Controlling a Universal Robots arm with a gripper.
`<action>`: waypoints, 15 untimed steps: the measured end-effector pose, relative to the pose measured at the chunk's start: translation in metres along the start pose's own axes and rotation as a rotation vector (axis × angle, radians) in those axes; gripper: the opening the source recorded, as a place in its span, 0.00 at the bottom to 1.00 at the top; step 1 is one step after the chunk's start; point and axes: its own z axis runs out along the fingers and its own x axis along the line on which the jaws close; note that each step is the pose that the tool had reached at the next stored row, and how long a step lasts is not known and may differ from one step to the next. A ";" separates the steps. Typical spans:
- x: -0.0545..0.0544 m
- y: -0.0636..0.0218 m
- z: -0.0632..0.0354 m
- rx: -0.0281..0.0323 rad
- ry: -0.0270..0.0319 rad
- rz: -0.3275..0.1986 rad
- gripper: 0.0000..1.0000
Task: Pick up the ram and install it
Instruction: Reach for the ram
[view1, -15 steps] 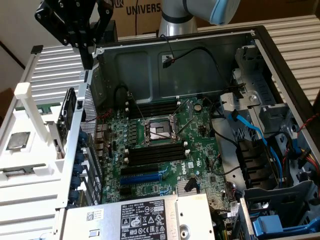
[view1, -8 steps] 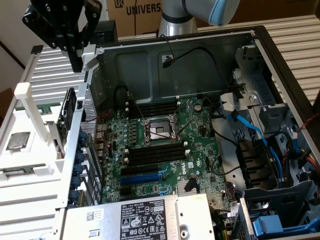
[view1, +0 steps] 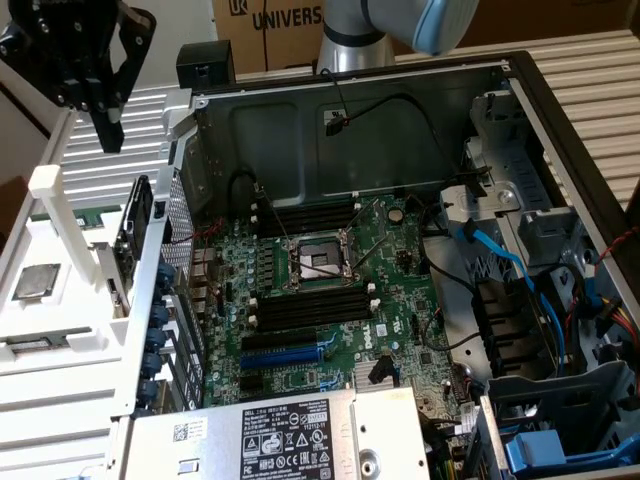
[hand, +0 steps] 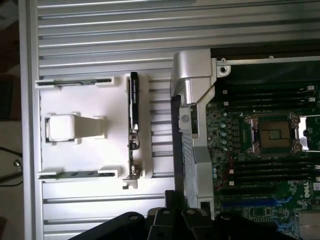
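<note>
The ram (hand: 75, 173) is a thin green stick lying on edge in a white holder of the white fixture (hand: 90, 150). A second such stick (hand: 75, 82) lies in the holder at the fixture's other end. In the exterior view, one ram stick (view1: 40, 344) rests in its holder at the left. My black gripper (view1: 109, 135) hangs high over the back of the fixture, shut and holding nothing, well apart from the sticks. Its dark body (hand: 170, 220) borders the wrist view. The motherboard (view1: 330, 300), with long black slots (view1: 310, 310), lies inside the open case.
A black card (view1: 136, 225) stands upright at the fixture's edge beside the case wall (view1: 165, 250). A processor chip (view1: 35, 282) lies on the fixture. In the case are the CPU socket (view1: 320, 260), a blue slot (view1: 290, 352), blue cables (view1: 500, 255) and a power supply (view1: 290, 435).
</note>
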 end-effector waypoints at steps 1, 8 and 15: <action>0.008 -0.0007 0.0010 0.0002 0.0017 -0.001 0.10; 0.032 -0.0027 0.0057 -0.0004 0.0061 -0.032 0.10; 0.063 -0.0052 0.0091 -0.0008 0.0069 -0.037 0.10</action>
